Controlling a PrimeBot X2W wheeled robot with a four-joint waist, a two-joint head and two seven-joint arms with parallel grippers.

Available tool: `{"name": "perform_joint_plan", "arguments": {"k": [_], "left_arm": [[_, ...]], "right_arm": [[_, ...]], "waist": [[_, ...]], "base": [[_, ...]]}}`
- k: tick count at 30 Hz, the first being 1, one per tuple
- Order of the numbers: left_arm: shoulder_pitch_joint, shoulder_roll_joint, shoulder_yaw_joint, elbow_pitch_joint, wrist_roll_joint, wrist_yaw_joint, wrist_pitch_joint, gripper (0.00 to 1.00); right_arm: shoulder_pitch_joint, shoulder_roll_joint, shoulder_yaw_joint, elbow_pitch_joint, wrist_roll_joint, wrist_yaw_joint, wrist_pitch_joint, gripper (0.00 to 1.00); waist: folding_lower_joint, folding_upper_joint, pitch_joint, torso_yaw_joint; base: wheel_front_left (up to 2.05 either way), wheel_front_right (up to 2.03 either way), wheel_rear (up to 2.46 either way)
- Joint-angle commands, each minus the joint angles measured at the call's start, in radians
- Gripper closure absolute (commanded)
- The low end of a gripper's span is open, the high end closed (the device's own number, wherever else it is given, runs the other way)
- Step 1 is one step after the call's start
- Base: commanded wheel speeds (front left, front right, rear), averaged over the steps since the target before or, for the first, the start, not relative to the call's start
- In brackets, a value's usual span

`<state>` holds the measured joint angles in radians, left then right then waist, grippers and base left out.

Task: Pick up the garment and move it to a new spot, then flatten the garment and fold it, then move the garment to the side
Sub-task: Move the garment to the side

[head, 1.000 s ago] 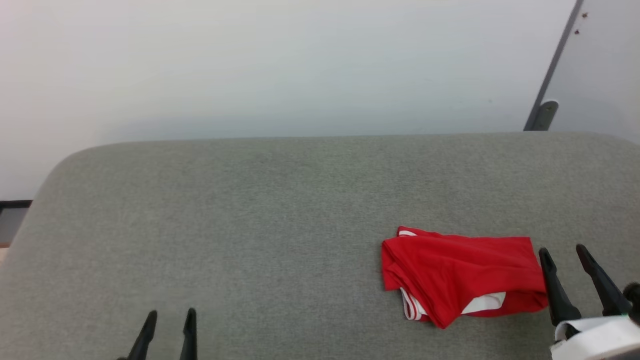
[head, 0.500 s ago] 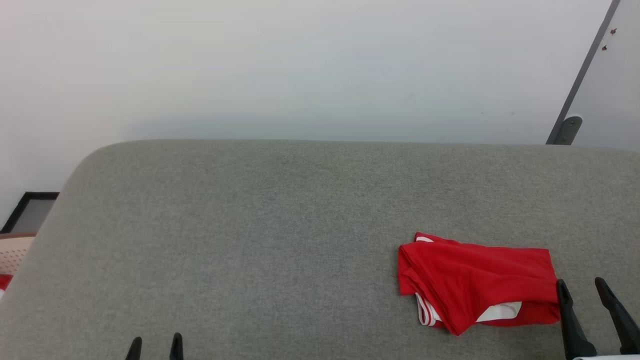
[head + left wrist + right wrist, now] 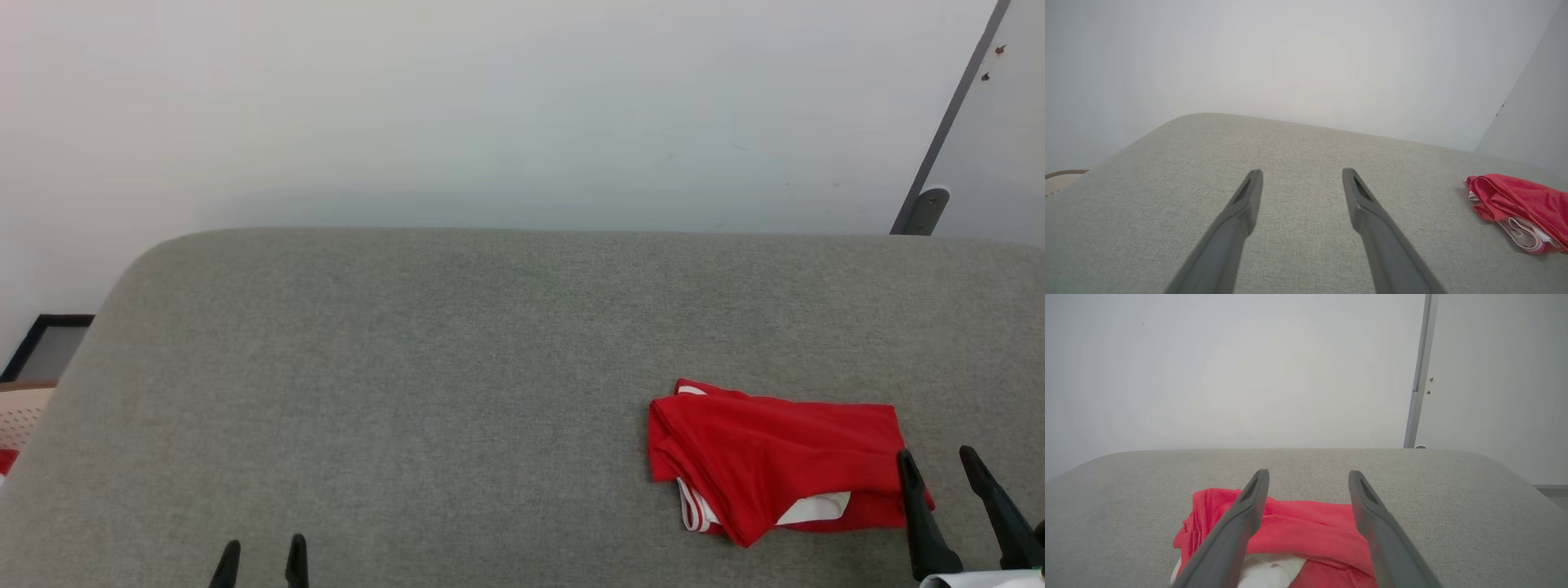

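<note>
A folded bright-red garment lies on the right part of a wide grey fabric surface, near its front edge. It forms a rough rectangle, with a white sleeve end and striped trim peeking out along its near side.

The right gripper stands at the garment's right end, its two dark fingers spread wide and holding nothing. From the head camera, the inner finger crosses the garment's right edge and the outer finger stands over bare fabric beside it. The inner finger does not touch the cloth. From the right wrist camera, the red cloth lies below and between the spread fingers, reaching further past the left one.

The left gripper sits well apart at the lower left, fingers also released and empty, over bare grey fabric.

The surface is woven, with rounded far corners. Behind it rises a plain white wall. A grey vertical strip runs down the wall at the far right. At the far left edge, beside the surface, the corner of a beige perforated basket shows.
</note>
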<state>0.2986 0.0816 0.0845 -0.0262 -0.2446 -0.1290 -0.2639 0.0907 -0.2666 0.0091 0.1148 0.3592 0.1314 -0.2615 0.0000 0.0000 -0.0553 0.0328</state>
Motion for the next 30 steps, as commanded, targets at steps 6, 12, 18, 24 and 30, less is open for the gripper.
{"name": "perform_joint_plan", "arguments": {"k": [6, 12, 18, 24, 30], "left_arm": [[-0.019, -0.003, -0.006, 0.001, 0.008, -0.002, 0.0, 0.0], [-0.083, 0.01, -0.053, 0.019, 0.016, -0.002, 0.0, 0.0], [-0.184, 0.026, -0.086, 0.037, 0.005, -0.002, 0.0, 0.0], [-0.254, 0.012, -0.12, 0.057, 0.016, -0.002, 0.0, 0.0], [-0.315, -0.001, -0.147, 0.064, 0.02, -0.002, 0.0, 0.0]], "right_arm": [[-0.022, 0.006, 0.019, 0.013, 0.005, -0.002, -0.004, 0.0], [-0.085, -0.069, 0.059, 0.047, 0.083, -0.002, 0.132, 0.0], [-0.229, -0.23, 0.119, 0.066, 0.16, -0.002, 0.443, 0.0], [-0.442, -0.323, 0.178, 0.161, 0.272, -0.001, 0.872, 0.0], [-0.569, -0.338, 0.194, 0.265, 0.342, -0.002, 1.125, 0.0]], "waist": [[0.0, 0.0, 0.009, 0.0], [0.0, 0.0, 0.051, 0.014], [0.0, 0.0, 0.113, 0.016], [0.0, 0.0, 0.195, 0.007], [0.0, 0.0, 0.274, 0.027]], "base": [[0.0, 0.0, 0.0], [0.0, 0.0, 0.0], [0.0, 0.0, 0.0], [0.0, 0.0, 0.0], [0.0, 0.0, 0.0]]}}
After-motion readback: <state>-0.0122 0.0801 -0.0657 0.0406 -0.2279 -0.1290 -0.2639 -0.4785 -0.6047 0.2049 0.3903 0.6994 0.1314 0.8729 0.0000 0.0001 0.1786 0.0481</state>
